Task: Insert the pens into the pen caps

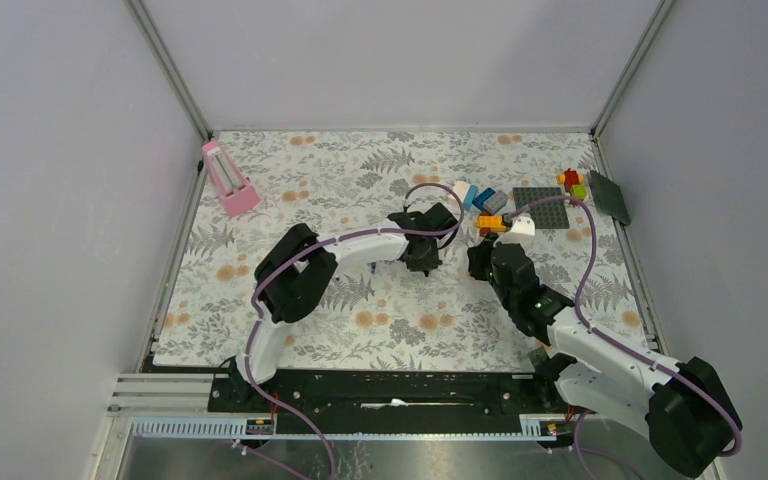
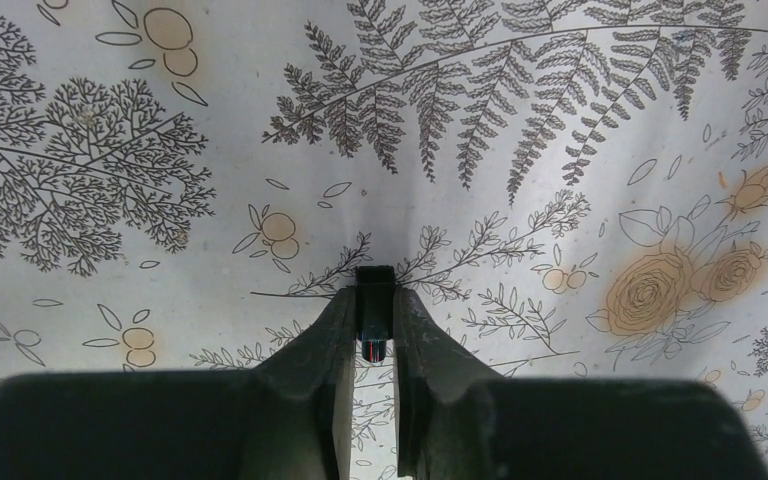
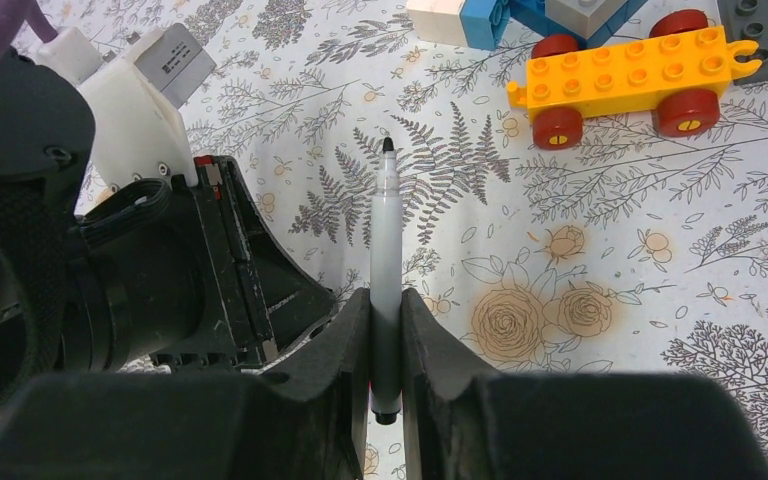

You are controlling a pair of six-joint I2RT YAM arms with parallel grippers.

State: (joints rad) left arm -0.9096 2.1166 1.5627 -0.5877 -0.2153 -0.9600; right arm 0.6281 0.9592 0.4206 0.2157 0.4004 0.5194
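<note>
Right hand [image 3: 385,330] pinches a white-barrelled pen [image 3: 386,250] near its tail, black tip toward 12 o'clock. It is crowded at 9 o'clock by the left arm's wrist [image 3: 140,270], and a yellow wheeled brick [image 3: 625,80] lies at 1 o'clock. Left hand [image 2: 374,325] is closed narrowly on a small black cap [image 2: 374,290] mid-desk. Fern-and-rose print covers the desk [image 1: 410,330], with grey walls [image 1: 400,60] on three sides. A pink holder [image 1: 228,178] sits at 10 o'clock and a grey baseplate [image 1: 540,205] at 2 o'clock. Bare print runs to the near edge.
</note>
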